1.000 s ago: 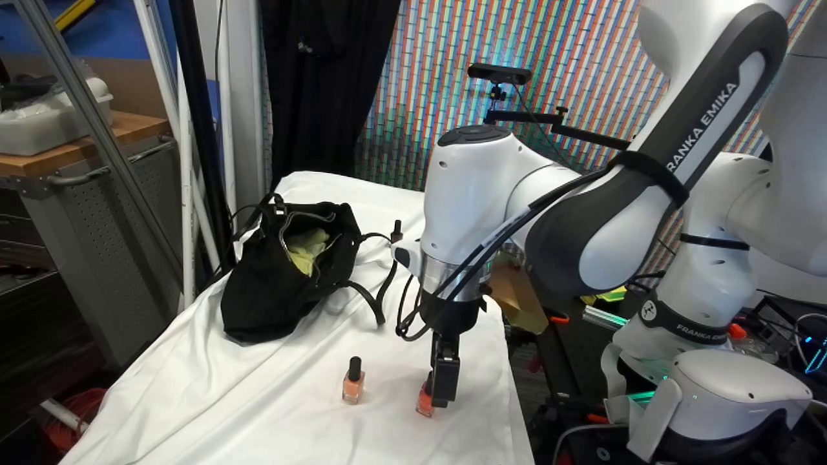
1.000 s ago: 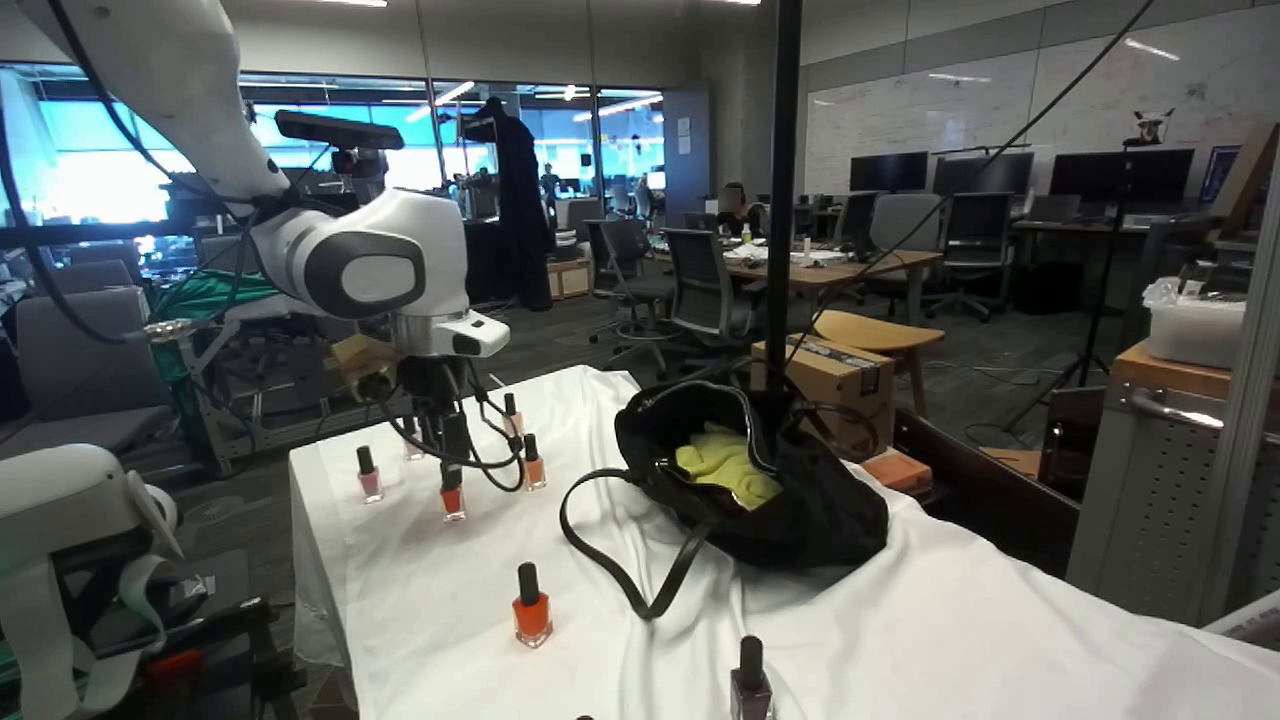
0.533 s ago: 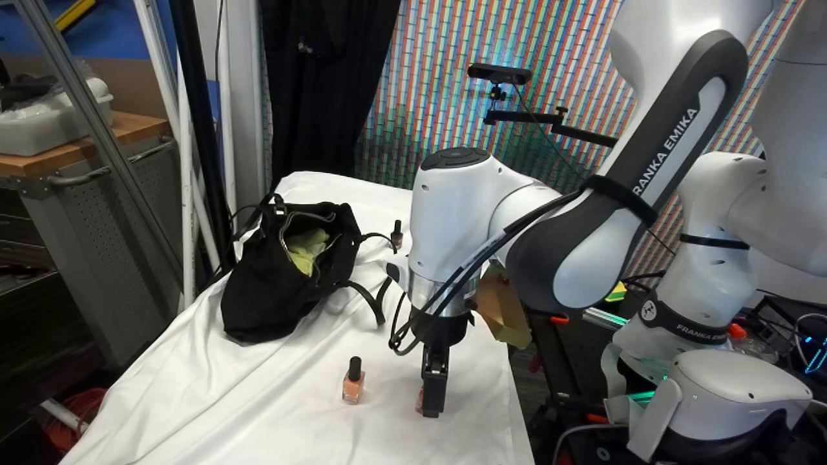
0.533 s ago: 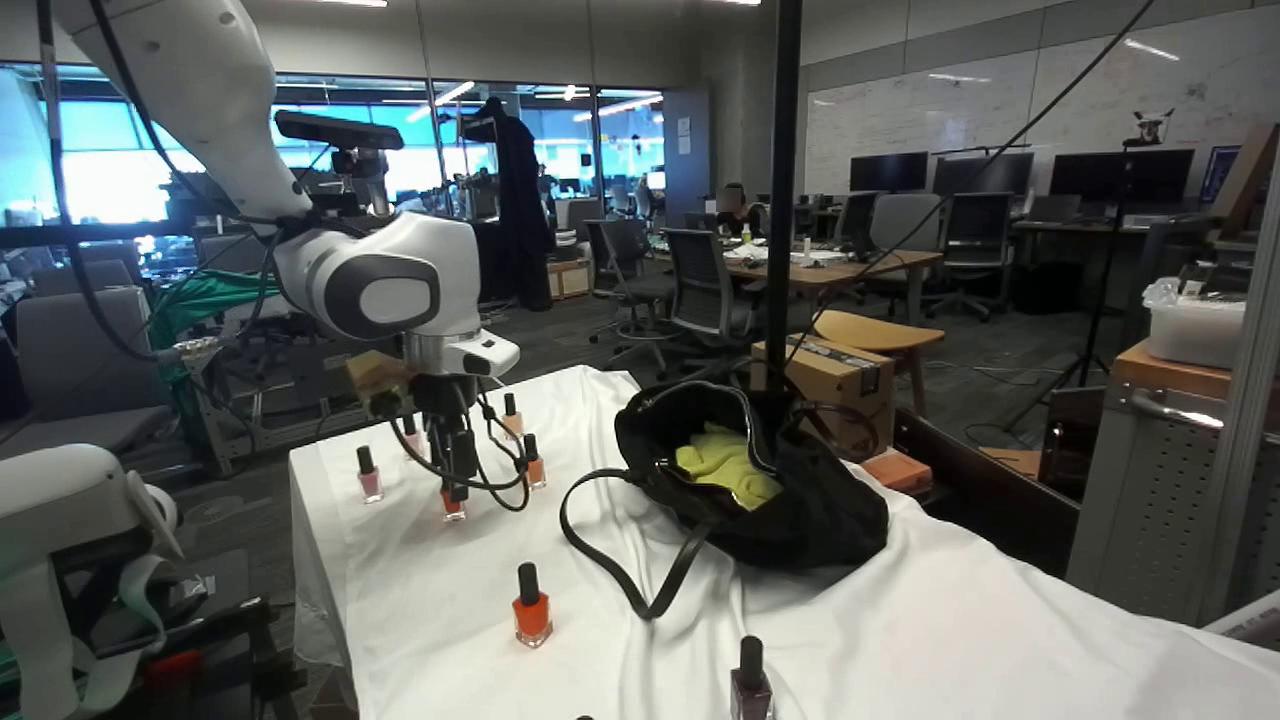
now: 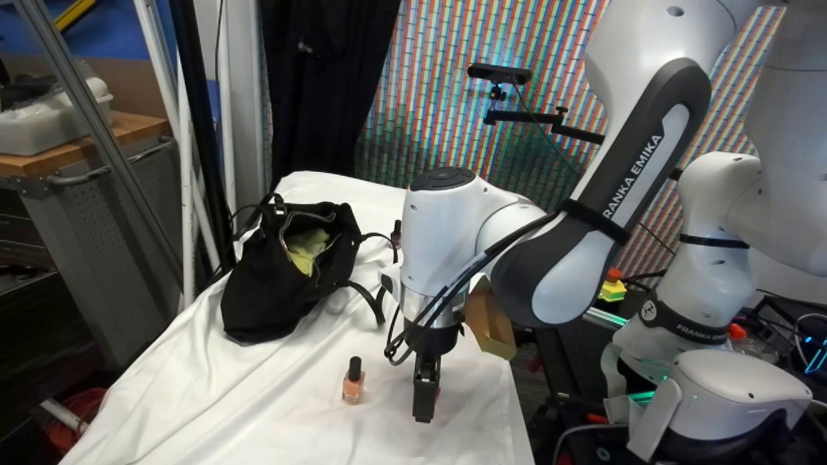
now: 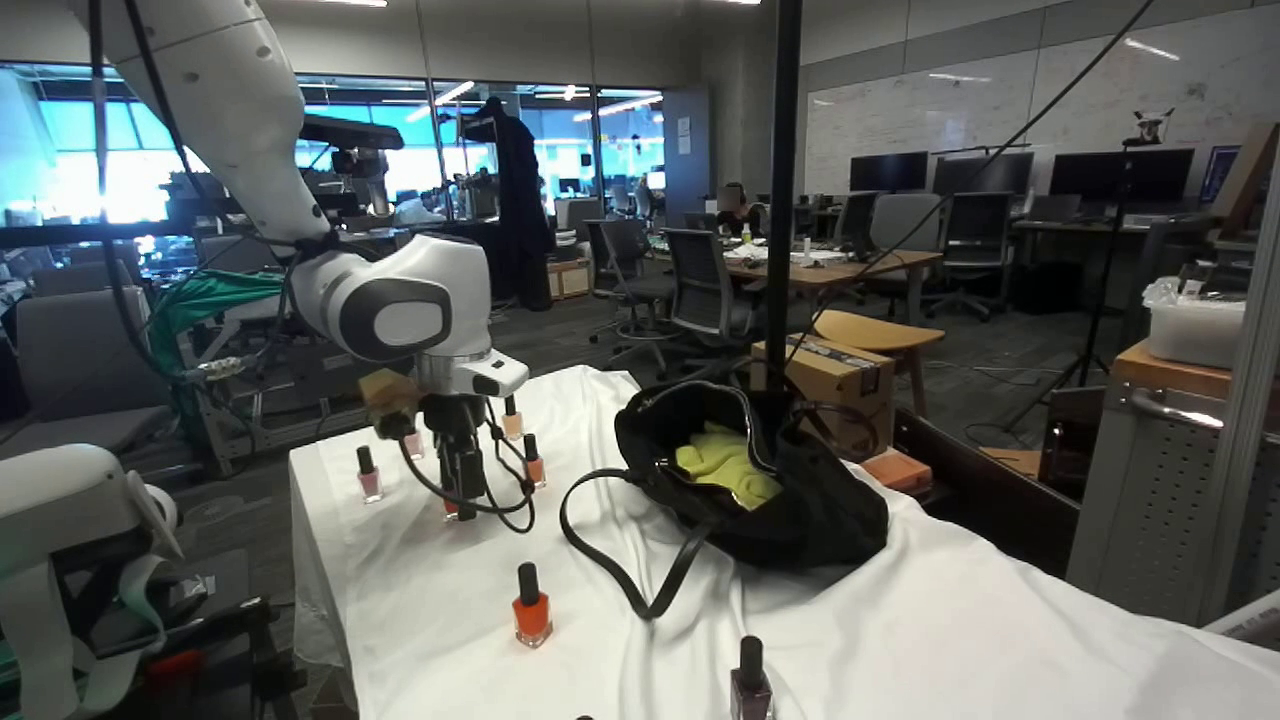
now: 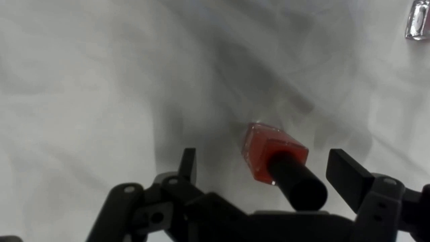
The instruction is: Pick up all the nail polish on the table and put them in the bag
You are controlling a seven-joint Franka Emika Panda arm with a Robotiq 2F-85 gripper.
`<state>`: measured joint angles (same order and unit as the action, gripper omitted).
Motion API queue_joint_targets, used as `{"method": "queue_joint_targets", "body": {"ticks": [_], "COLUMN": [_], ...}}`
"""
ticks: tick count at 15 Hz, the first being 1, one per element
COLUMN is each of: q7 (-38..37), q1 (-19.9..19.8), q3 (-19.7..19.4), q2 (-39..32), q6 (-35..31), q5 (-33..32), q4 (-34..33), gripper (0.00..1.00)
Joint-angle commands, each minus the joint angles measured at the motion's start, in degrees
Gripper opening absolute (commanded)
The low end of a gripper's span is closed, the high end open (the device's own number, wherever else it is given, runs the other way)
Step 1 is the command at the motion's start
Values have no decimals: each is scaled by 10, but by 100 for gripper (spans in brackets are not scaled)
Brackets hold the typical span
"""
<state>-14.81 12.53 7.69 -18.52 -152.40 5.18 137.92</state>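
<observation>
Wrist view shows the red bottle (image 7: 280, 163), seemingly upright on the white-covered counter (image 7: 84, 111), between the fingers (image 7: 349, 179) of the pincer (image 7: 263, 163), which stand wide apart and hold nothing. It lies nearer to this view's right-hand finger, and its square body is turned askew, so a closing may push it sideways first. I count one bag (image 6: 820, 510) and, in an exterior view, seven polish bottles (image 6: 532, 615), this one partly hidden by the pincer; a dark tip (image 6: 585, 717) at the lower edge is maybe an eighth.
</observation>
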Motion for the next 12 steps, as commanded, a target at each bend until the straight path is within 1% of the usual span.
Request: {"method": "queue_joint_targets", "body": {"ticks": [1,12], "q7": [-17,-17], "q1": [12,16], "q3": [-10,-11], "q2": [-18,-16], "q6": [-15,-13], "q5": [-18,-19], "q4": [-15,-10], "gripper": [100,100]}}
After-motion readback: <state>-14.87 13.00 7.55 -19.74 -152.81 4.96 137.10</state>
